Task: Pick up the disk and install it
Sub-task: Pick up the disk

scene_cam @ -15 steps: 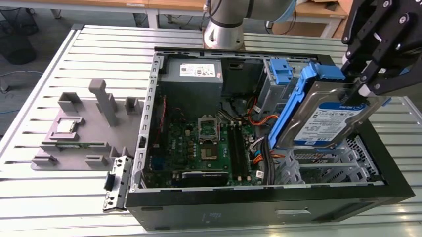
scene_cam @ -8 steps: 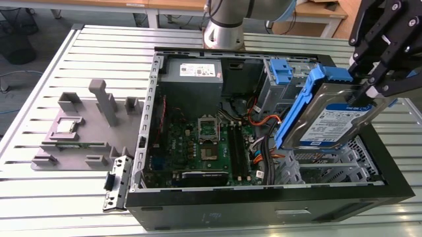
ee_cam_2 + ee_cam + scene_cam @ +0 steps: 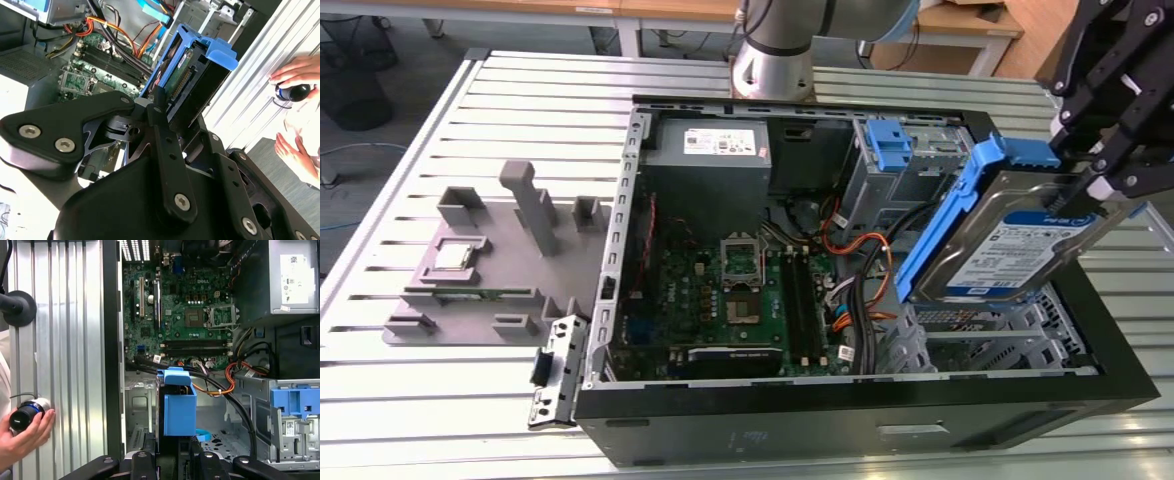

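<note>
The gripper (image 3: 1085, 192) is closed on the disk (image 3: 1003, 245) and holds it tilted over the open case (image 3: 854, 405), above the metal bay (image 3: 987, 335) at the exterior view's right. Installing is in hand. I judge the rails (image 3: 945, 215) must line up with the bay.

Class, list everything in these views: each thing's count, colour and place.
table: one, silver, under everything
case: one, black, open on the table
motherboard: one, green, inside the case
power supply: one, grey, case corner
bracket: one, blue, in the case's bay
fixture: one, grey, table, exterior view's left
disk: one, silver with blue rails, tilted above the case
person's hands: two, at the table's edge
arm: one, grey, beyond the case
hand: one, black, shut on the disk
</note>
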Robot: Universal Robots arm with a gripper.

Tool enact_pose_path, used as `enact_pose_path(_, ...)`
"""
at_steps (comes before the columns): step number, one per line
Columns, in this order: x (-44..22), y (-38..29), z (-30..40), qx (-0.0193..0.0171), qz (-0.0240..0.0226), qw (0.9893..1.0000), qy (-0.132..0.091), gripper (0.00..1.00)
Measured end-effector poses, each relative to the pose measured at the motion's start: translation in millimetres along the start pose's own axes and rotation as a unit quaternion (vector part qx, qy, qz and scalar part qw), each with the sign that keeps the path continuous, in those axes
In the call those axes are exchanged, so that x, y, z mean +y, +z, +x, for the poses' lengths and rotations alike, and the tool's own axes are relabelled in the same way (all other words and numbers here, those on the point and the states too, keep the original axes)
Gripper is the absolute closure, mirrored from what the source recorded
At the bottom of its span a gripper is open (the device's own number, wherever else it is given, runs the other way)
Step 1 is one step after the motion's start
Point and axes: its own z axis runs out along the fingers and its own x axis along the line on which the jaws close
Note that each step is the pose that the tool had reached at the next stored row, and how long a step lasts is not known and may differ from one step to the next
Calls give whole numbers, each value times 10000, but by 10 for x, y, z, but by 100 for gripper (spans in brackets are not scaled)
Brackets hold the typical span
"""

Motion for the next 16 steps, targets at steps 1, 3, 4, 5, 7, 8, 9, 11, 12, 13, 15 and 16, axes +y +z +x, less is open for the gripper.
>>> enact_pose_path(1,-19,1,-1,0,0,10000,0,65)
enact_pose_path(3,-58,4,-2,0,0,10000,-1,65)
enact_pose_path(4,-79,5,-3,0,0,10000,-2,65)
enact_pose_path(5,-98,6,-4,1,0,10000,-2,65)
enact_pose_path(7,-142,8,-6,1,0,10000,-5,65)
enact_pose_path(8,-161,9,-6,0,0,10000,-6,65)
enact_pose_path(9,-181,9,-7,1,0,10000,-8,65)
enact_pose_path(11,-217,10,-9,0,0,10000,-11,65)
enact_pose_path(12,-233,10,-9,0,0,10000,-13,65)
enact_pose_path(13,-246,10,-10,0,0,10000,-15,65)
enact_pose_path(15,-256,10,-11,0,-1,10000,-19,65)
enact_pose_path(16,-256,10,-11,0,-1,10000,-19,65)
